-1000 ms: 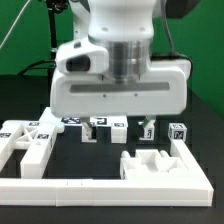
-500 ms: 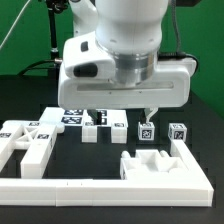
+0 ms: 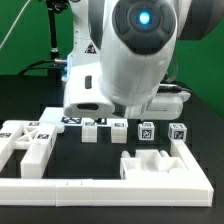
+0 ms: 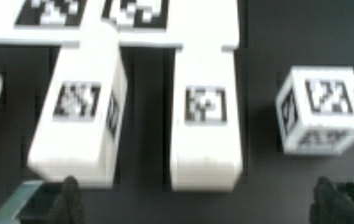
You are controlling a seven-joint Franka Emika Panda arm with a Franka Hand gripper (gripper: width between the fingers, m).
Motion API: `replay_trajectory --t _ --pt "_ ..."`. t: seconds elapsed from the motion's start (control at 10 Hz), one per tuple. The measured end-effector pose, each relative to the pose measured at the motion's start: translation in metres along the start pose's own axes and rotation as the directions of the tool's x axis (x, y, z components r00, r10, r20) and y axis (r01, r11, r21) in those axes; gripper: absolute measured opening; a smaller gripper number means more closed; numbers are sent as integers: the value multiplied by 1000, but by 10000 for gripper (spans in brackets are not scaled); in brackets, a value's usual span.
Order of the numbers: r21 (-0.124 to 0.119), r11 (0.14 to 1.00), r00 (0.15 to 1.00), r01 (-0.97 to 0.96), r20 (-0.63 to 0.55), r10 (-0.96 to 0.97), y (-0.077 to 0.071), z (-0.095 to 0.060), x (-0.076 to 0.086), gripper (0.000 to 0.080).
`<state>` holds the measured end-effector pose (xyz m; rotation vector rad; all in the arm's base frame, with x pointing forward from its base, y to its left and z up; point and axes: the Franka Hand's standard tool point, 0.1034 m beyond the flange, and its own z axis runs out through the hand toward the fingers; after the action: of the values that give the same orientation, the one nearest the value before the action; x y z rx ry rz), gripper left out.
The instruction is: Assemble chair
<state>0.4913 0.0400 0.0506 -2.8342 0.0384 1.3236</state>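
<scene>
The gripper [image 4: 200, 203] hangs with its fingers [image 4: 49, 200] spread wide and holding nothing, over two long tagged chair posts [image 4: 81, 110] that lie side by side mid-bench. A short post [image 4: 325, 110] lies just beside them. The notched chair slab [image 3: 150, 168] sits near the bench edge closest to the exterior camera, against the L-shaped rail [image 3: 80, 190].

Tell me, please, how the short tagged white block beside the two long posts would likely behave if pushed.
The short block looks rigid and flat-faced, so it should probably slide rather than roll. Being squat, it seems unlikely to tip.
</scene>
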Motion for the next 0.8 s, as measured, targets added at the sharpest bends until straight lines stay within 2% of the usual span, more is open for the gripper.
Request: replay_trajectory --t 0.3,0.5,0.8 --pt "0 1000 1000 1 -9 -1 -1 0 3 649" --pt "2 1000 999 -24 30 24 -8 18 2 649" --pt "-4 1000 999 -20 32 20 -11 32 7 649"
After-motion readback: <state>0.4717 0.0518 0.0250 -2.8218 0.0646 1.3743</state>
